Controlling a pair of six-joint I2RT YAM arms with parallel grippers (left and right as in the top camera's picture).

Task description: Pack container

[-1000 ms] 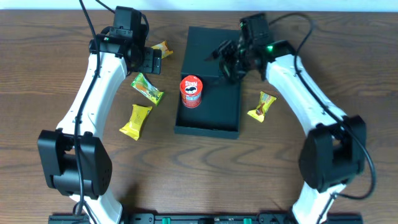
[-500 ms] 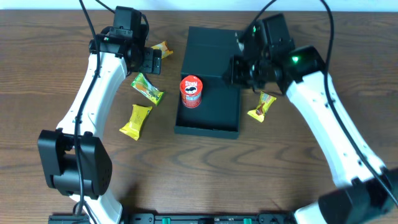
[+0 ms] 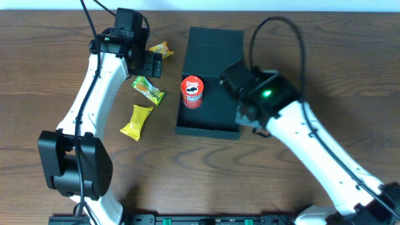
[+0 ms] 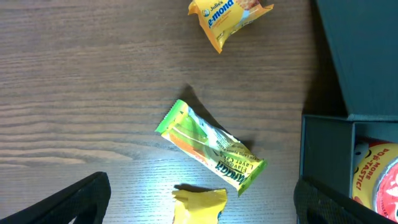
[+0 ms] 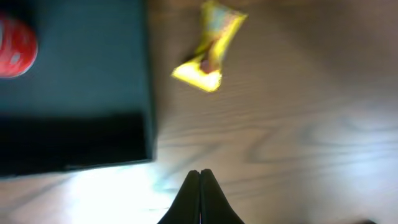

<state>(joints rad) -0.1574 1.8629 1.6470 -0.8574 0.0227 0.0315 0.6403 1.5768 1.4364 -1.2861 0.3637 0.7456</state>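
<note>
The container (image 3: 220, 103) is a dark teal box lying open mid-table, its flap lid (image 3: 215, 40) folded back at the far end. A red can (image 3: 192, 92) stands inside it. My left gripper (image 4: 202, 206) hangs open above a yellow packet (image 4: 199, 208), with a green packet (image 4: 211, 146) just beyond and the box wall (image 4: 323, 155) to its right. My right gripper (image 5: 199, 172) is shut on nothing, low over bare wood beside the container's near right corner (image 5: 140, 134). A yellow packet (image 5: 208, 62) lies ahead of it.
An orange-yellow packet (image 3: 162, 49) lies left of the lid. A green packet (image 3: 148, 89) and a yellow packet (image 3: 137, 120) sit left of the box. The right arm (image 3: 281, 119) crosses the table to the right of the box, covering the packet there from above.
My right arm swung from over the lid toward the box's near right corner, and its jaws went from partly open to shut. The left arm stayed put.
</note>
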